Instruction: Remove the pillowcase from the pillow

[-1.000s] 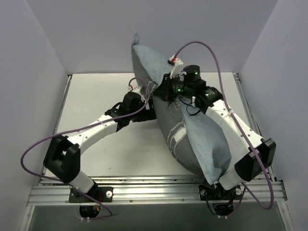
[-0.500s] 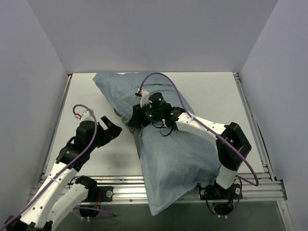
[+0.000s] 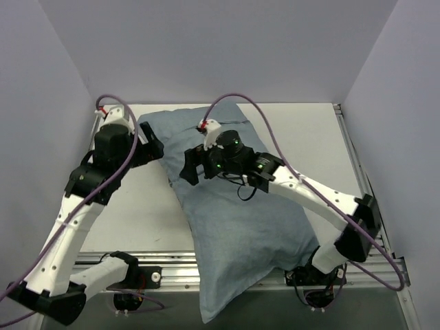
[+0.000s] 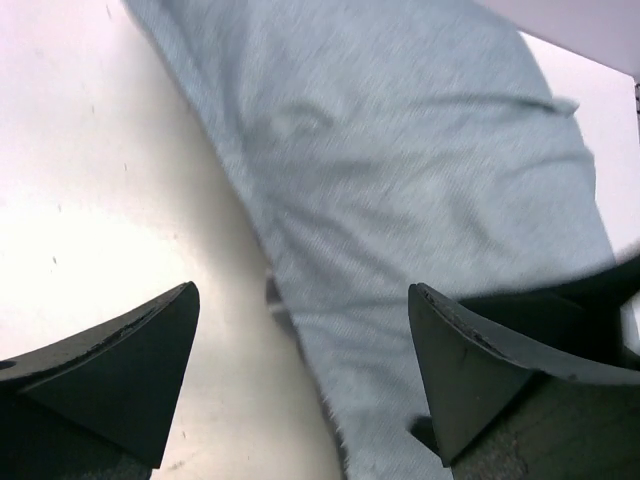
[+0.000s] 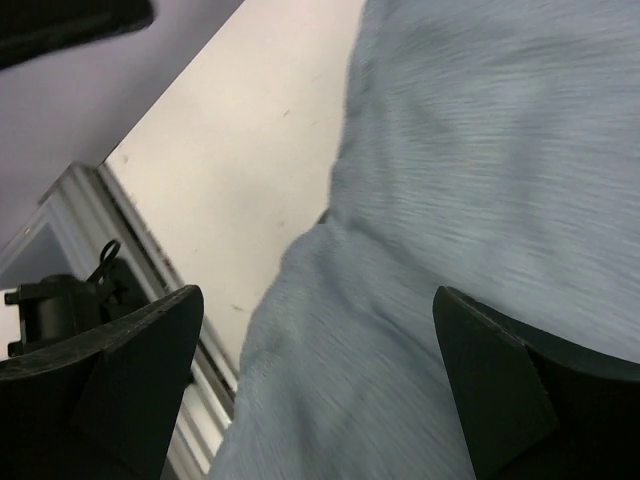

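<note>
The pillowcase shows its plain pale blue-grey face. It lies plump and slanted from the table's back left down over the front rail. The pillow is hidden; no white fabric shows. My left gripper hangs open at the cloth's back-left end. In the left wrist view its open jaws straddle the pillowcase edge where it meets the bare table. My right gripper is open just above the cloth's left side. In the right wrist view it has pillowcase and bare table below it and nothing between its fingers.
The white table is boxed in by pale walls on three sides. An aluminium rail runs along the front edge, and the cloth's lower end hangs past it. That rail also shows in the right wrist view.
My right gripper has opened and let go of the cloth, which has settled flatter and further left. My left arm has swung from near the middle of the table to the cloth's back-left end.
</note>
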You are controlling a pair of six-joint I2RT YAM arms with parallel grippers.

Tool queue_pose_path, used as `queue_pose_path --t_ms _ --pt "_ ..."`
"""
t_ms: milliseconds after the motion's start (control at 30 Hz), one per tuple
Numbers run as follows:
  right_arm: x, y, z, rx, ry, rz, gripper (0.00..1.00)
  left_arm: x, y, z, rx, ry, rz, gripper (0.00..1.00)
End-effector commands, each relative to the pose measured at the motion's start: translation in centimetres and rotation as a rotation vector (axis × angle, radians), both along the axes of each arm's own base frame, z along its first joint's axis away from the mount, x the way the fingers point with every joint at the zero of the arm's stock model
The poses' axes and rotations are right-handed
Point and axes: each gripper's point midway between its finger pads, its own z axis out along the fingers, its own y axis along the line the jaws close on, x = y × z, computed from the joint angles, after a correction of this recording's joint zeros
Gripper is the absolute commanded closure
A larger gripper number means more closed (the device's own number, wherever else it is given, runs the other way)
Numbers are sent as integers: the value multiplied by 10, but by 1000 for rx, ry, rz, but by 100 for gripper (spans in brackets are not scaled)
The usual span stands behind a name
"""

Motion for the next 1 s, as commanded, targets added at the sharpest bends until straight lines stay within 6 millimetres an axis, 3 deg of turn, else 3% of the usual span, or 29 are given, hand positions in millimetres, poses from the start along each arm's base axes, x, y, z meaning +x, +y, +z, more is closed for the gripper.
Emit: queue_pose_path --t_ms 0,33,67,100,133,167,200,233,267,333,367,400,433,467,500,667,700,767,800,867,900,933,967 --pt "24 -63 57 -45 -166 -253 6 49 -4 19 119 -38 -35 6" --pt "25 -77 54 -81 -169 -297 5 61 -13 41 93 -92 -66 6" --pt "23 -87 47 -103 -158 -328 5 73 -18 44 103 -100 -82 6" --pt "20 -103 53 -115 -169 -375 5 93 -26 31 116 -65 -96 6" --pt "18 -111 53 -118 -166 -398 4 105 -35 50 96 -113 -123 6" --pt "16 -118 53 -120 -159 -419 4 116 -41 49 107 -113 -143 6" --pt "8 -130 49 -127 -134 -449 4 137 -50 31 122 -70 -162 6" --pt "9 -141 47 -140 -132 -495 3 148 -58 47 109 -111 -187 6" --pt "5 -152 50 -136 -128 -520 3 168 -66 26 133 -70 -205 6" --pt "-2 -168 34 -174 -97 -562 3 188 -73 20 145 -66 -222 6" --pt "-6 -172 30 -174 -88 -563 3 199 -76 29 155 -90 -227 6" --pt "-12 -177 33 -142 -76 -569 3 216 -80 2 174 -36 -227 6" --pt "-17 -181 18 -158 -50 -567 4 221 -79 -8 189 -4 -226 6" --pt "-23 -180 14 -145 -28 -549 4 230 -81 1 198 -21 -226 6" --pt "-28 -181 13 -126 -11 -540 4 241 -83 -27 216 38 -228 6" --pt "-50 -169 -38 -143 124 -457 6 243 -76 -85 192 196 -182 6" --pt "-52 -161 -46 -134 146 -428 6 232 -71 -106 180 248 -176 6" --pt "-55 -157 -67 -156 183 -411 6 224 -64 -122 133 284 -135 6" --pt "-51 -155 -78 -175 189 -417 6 207 -60 -139 108 331 -134 6" --pt "-43 -157 -92 -217 181 -428 6 189 -53 -153 44 362 -106 6" --pt "-35 -156 -103 -245 182 -439 6 176 -47 -139 16 326 -87 6" --pt "-24 -163 -107 -259 175 -473 6 154 -46 -170 -14 373 -97 6" --pt "-14 -167 -117 -294 176 -480 7 142 -42 -156 -52 339 -77 6"
